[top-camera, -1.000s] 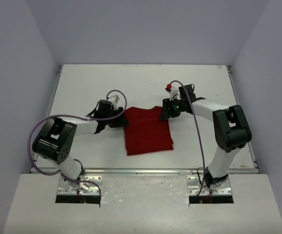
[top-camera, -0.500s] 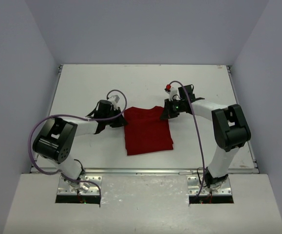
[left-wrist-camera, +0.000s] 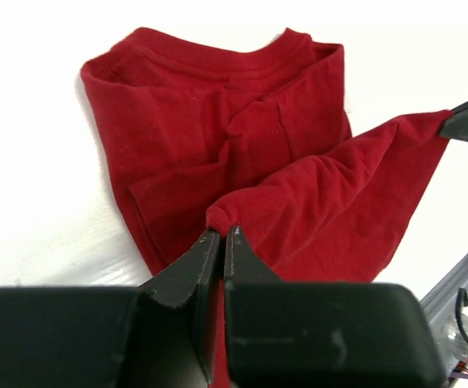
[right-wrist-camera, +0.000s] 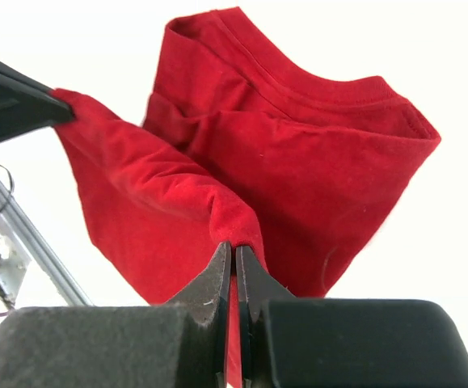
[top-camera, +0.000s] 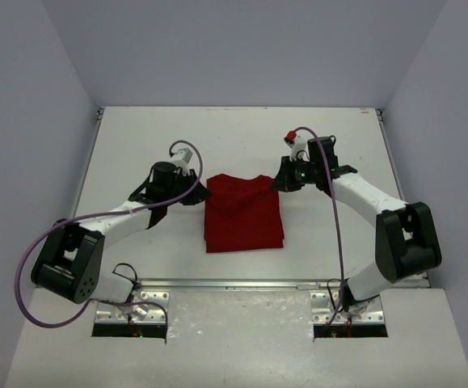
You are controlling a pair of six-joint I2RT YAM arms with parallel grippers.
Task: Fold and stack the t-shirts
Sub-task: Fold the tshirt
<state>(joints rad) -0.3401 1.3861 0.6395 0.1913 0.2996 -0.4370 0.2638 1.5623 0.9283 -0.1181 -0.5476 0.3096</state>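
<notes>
Moved slightly toward the far edge since a second ago: left gripper point(top-camera: 199, 195) and right gripper point(top-camera: 280, 184), with elbows swung outward. Fingers of each closed tight on a pinch of the dark red t-shirt point(top-camera: 243, 220). Pinched edge raised and stretched between the two grippers. Rest of garment lying on the white table point(top-camera: 137, 145), near its centre, between the arms.

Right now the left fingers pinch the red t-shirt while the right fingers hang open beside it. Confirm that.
Wrong on the right fingers: they are shut on a fold of the t-shirt, as the right wrist view shows. The left fingers do pinch it.
</notes>
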